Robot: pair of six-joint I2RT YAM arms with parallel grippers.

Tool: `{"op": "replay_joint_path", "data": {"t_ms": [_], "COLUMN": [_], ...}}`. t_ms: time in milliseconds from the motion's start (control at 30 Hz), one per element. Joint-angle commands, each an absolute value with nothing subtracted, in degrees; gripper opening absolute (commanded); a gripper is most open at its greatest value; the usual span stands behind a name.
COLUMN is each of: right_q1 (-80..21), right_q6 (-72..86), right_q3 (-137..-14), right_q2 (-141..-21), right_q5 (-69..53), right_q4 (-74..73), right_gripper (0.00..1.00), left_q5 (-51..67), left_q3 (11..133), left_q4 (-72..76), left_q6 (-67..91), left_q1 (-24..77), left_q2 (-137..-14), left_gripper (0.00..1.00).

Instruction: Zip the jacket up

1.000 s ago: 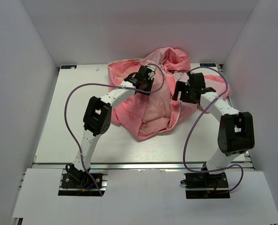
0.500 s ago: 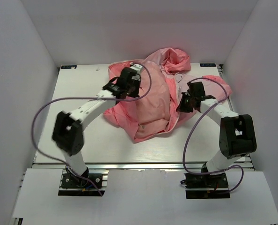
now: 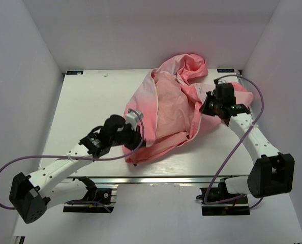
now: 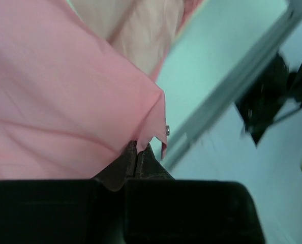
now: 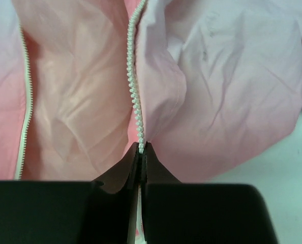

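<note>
The pink jacket (image 3: 166, 112) lies open across the table, hood at the back and hem toward the near edge. My left gripper (image 3: 131, 136) is shut on a lower corner of the coral fabric (image 4: 64, 91); a small metal piece (image 4: 167, 130) shows at that corner's tip. My right gripper (image 3: 209, 105) is shut on the jacket's right front edge, pinching the white zipper teeth (image 5: 134, 91) right at its tips (image 5: 141, 146). The other zipper strip (image 5: 25, 107) runs down the left of the right wrist view, apart from the first, with pale lining between them.
The white table (image 3: 85, 101) is boxed in by white walls on three sides. Its metal front rail (image 3: 156, 179) lies just below the jacket's hem and also shows as the rail (image 4: 227, 96) in the left wrist view. Purple cables (image 3: 242, 137) loop beside both arms.
My left arm swung down toward the near left with the jacket's corner in its grip, stretching the jacket out. My right arm rose a little, shut on the zipper edge. Both grippers closed.
</note>
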State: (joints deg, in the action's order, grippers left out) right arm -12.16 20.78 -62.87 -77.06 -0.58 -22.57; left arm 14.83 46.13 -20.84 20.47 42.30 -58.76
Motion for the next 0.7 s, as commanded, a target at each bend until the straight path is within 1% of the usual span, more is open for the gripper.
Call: {"op": "replay_joint_path", "data": {"t_ms": [0,100,133,200,233,267,300,333,367,400,433,533,667], "right_q1": [-12.1,-12.1,-12.1,-12.1,-12.1,-12.1,-12.1,-12.0,-12.1,-12.1,-12.1,-12.1,-12.1], "right_q6": [21.3,21.2,21.4,21.2,21.1,21.0,21.2,21.1,21.1,21.0,20.8,20.8,22.0], "right_q3": [-57.6,-56.3,-56.2,-56.2,-56.2,-56.4,-56.8,-57.0,-56.9,-56.6,-55.9,-54.7,-53.0], "right_q2": [-74.5,-74.9,-75.0,-75.1,-75.1,-75.3,-75.4,-75.5,-75.0,-74.4,-73.7,-70.6,-65.7], "right_q5": [-1.3,-0.4,1.8,2.1,2.7,3.1,3.3,3.0,2.6,1.9,1.1,2.0,2.9], "right_q4": [-24.0,-25.8,-26.2,-25.9,-25.8,-26.2,-26.6,-26.9,-27.2,-27.2,-27.3,-28.5,-33.2], "right_gripper": [0.0,0.0,0.0,0.0,0.06,0.19,0.34,0.48,0.51,0.54,0.59,0.66,0.69], "left_q5": [24.2,26.5,26.5,25.4,22.7,20.8,19.3,17.2,16.9,16.4,16.3,16.1,6.4], "left_q3": [41.3,38.9,38.5,38.2,38.1,38.2,38.7,39.0,39.6,41.5,42.5,46.7,55.4], "left_q4": [-25.0,-25.7,-26.3,-29.2,-30.7,-32.1,-34.5,-35.1,-35.3,-35.1,-34.5,-32.4,-35.8], "left_q6": [26.5,27.9,28.1,29.1,29.4,30.0,30.3,30.5,30.5,31.0,31.0,29.8,28.0], "left_q1": [44.6,47.6,49.2,50.0,50.1,50.1,50.1,50.1,50.1,50.1,50.1,50.1,50.1], "left_q2": [-59.1,-62.7,-63.3,-63.5,-63.2,-62.8,-62.6,-62.6,-62.7,-62.8,-63.1,-63.3,-65.3], "left_gripper": [0.0,0.0,0.0,0.0,0.0,0.0,0.09,0.37,0.69,0.98,0.98,0.98,0.98]}}
